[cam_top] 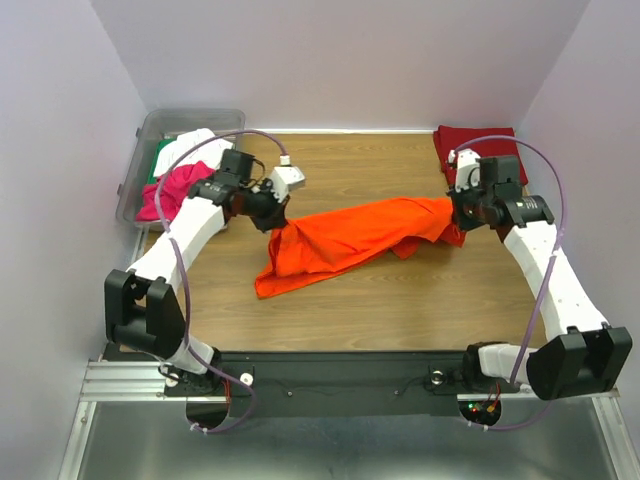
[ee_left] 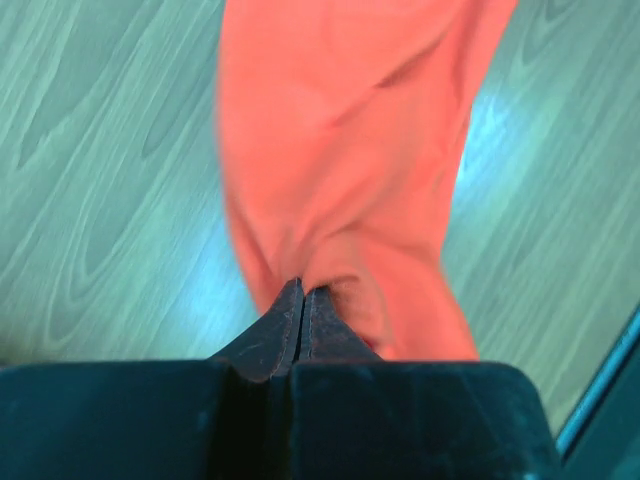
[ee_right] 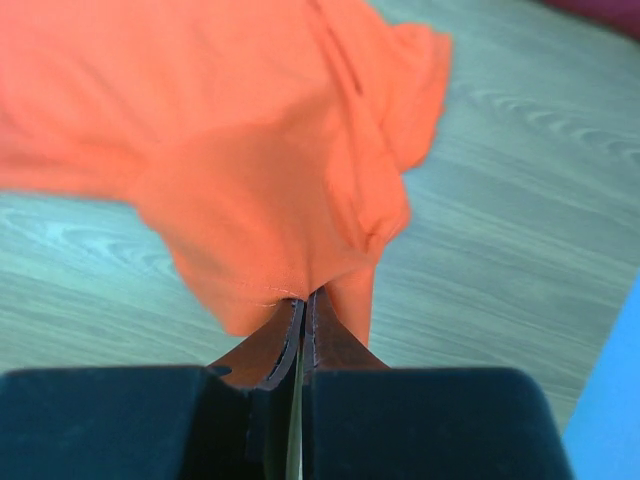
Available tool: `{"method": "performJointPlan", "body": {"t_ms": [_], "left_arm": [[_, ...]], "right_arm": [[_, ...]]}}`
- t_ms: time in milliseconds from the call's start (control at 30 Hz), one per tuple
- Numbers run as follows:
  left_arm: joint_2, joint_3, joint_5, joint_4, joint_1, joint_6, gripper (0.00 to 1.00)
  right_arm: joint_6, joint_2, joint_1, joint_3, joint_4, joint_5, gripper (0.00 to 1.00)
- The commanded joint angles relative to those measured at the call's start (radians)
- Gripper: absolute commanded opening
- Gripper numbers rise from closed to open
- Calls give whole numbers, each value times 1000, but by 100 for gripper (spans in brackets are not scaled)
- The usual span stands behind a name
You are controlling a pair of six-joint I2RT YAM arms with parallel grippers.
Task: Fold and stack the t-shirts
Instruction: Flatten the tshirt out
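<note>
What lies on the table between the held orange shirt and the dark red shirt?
Nothing visible. Left gripper and right gripper pinch the orange shirt; only bare table separates it from the dark red shirt.

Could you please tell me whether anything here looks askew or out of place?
The orange shirt sags twisted and bunched between the left gripper and right gripper, both shut on it, rather than lying flat. At far left, a magenta shirt spills over the bin's rim.
</note>
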Motion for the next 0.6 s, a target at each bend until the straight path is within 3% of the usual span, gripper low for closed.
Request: {"method": "performJointPlan", "body": {"t_ms": [0,200,367,433,567], "left_arm": [[50,31,141,-179,104,113,0],[225,86,105,-52,218,46,1],[314,147,28,16,241,-17,34],[291,149,9,5,247,3,41],[155,77,15,-16,247,32,43]], "right_arm": [[-25,8,-21,44,8,28,1],[-40,180,-21,75,57,-16,1],[-33,301,-21,106,90,-61,0],[-28,329,-21,109,99,-65,1],[-14,337,-21,97,113,-67,1]]}}
